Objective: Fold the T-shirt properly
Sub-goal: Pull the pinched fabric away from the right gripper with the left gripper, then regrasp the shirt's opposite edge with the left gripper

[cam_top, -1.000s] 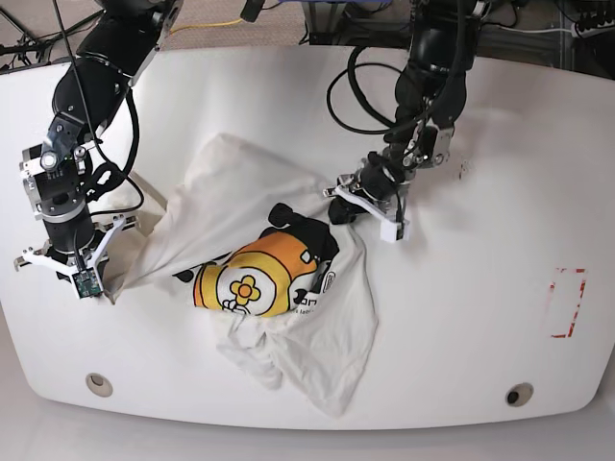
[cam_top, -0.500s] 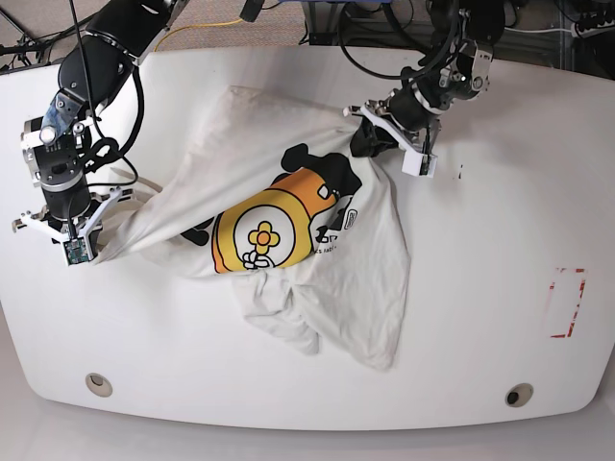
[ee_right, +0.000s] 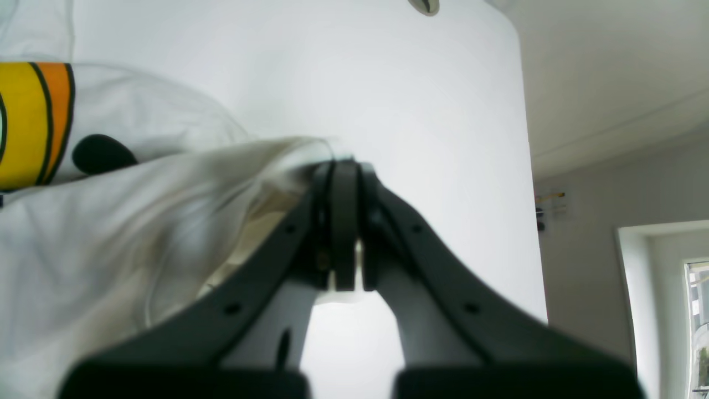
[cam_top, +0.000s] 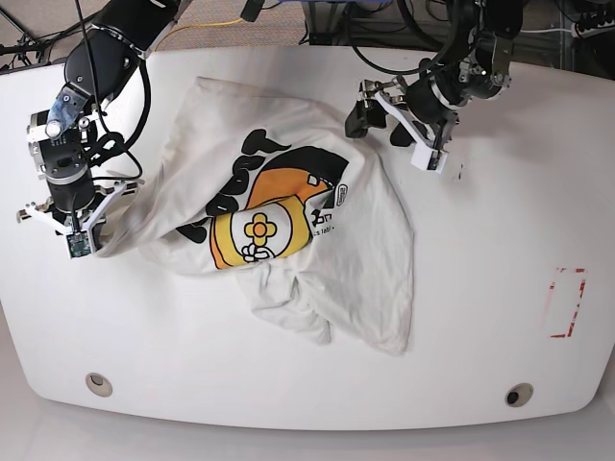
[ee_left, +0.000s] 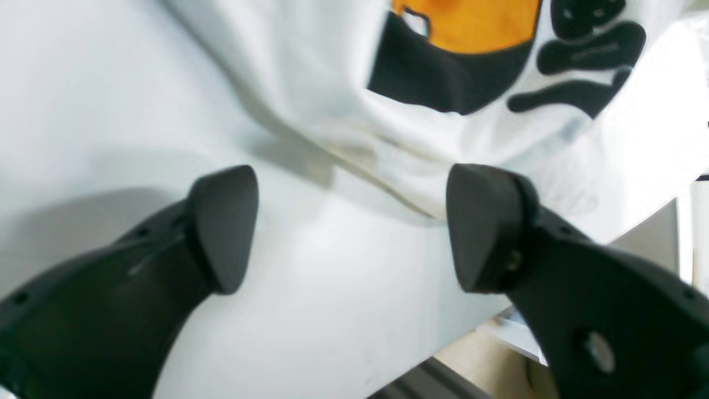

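Reaching down from the table's far left corner in the base view, my right arm bends at the elbow and ends wrist-down near the left edge. Item: right pincer (cam_top: 79, 243), fingers pressed fully together, pinching a cream fold of the T-shirt (cam_top: 288, 221) at its leftmost corner; the wrist view shows cloth bunched against the closed tips. Item: T-shirt, spread rumpled across the middle of the white table (cam_top: 500, 240), print upward, orange-yellow round graphic near centre, black lettering curving above it, a loose tail trailing toward the near edge. Item: left pincer (cam_top: 389, 115), on the arm descending from the far edge right of centre, fingers set wide apart, nothing between them; the shirt's upper right edge lies just below and beside it, and the wrist view shows table surface between the pads. Change since about two seconds ago: this pincer gripped that corner then; now it has let go, and the cloth has settled flatter, with more lettering showing.
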You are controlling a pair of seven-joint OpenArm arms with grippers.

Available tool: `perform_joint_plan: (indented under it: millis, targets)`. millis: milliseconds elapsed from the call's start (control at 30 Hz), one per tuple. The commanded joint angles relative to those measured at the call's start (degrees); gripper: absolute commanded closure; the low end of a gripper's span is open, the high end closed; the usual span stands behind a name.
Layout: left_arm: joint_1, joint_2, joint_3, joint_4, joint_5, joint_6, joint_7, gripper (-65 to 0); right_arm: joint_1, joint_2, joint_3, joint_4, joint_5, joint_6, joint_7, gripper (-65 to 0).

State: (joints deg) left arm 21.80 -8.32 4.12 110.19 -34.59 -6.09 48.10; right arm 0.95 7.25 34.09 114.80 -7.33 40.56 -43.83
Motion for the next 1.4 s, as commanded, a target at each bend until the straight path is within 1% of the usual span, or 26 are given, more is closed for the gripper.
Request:
perform_joint_plan:
  millis: [0,33,167,333,433,533,633,767,867,1000,1100,1200,1367]
  targets:
    - [-1.3,-0.3,-3.4,2.2,-0.6,-0.5,0.9,-50.0,1.9,0.4,0.1,1.0,0.1,-0.6,1.4,0.0]
    - [-2.1,-0.3,-5.0,2.5,-0.6,-0.5,1.8,-50.0,2.1,-0.3,0.1,1.0,0.1,-0.6,1.4,0.0]
    - [-6.2,-0.3,-10.2,2.3,-0.6,-0.6,3.2,-50.0,3.0,-0.7,0.0,0.9,0.1,-0.6,1.4,0.0]
    - [-13.1,-0.1,-11.7,0.9,-0.4,-0.6,3.2,-50.0,2.9,-0.8,0.0,0.9,0.1,-0.6,1.4,0.0]
    - [-17.9,0.2,-11.7,-3.2,-0.3,-0.6,3.2,-50.0,3.3,-1.0,0.0,1.0,0.1,-0.6,1.4,0.0]
    - [-22.6,0.6,-11.7,-9.9,-0.3,-0.6,3.2,-50.0,3.4,-1.9,0.0,0.9,0.1,-0.6,1.4,0.0]
    - [-26.9,1.7,-11.8,-16.5,-0.2,-0.6,3.2,-50.0,3.4,-1.8,0.0,0.9,0.1,-0.6,1.4,0.0]
    - [-31.3,1.7,-11.8,-22.8,-0.2,-0.5,2.9,-50.0,3.2,-1.9,0.1,0.9,0.1,-0.6,1.4,0.0]
    - [-34.3,1.7,-11.8,-27.9,-0.2,-0.5,1.1,-50.0,3.4,-2.2,0.0,0.9,0.1,-0.6,1.4,0.0]
    - [-36.0,1.5,-11.6,-34.3,-0.2,-0.5,-2.4,-50.0,3.9,-2.3,0.1,0.9,-0.2,-0.6,1.4,0.0]
    - [-37.5,1.5,-11.2,-39.2,-0.2,-0.5,-4.0,-50.0,4.0,-2.3,0.1,0.9,-0.3,-0.6,1.4,0.0]
    - [-39.1,1.5,-8.9,-43.2,-0.2,-0.5,-4.8,-50.0,4.0,-2.3,0.1,0.9,-0.3,-0.6,1.4,0.0]
    - [-40.6,1.5,-6.0,-47.5,-0.2,-0.5,-7.9,-50.0,4.0,-2.3,0.1,0.9,-0.4,-0.6,1.4,0.0]
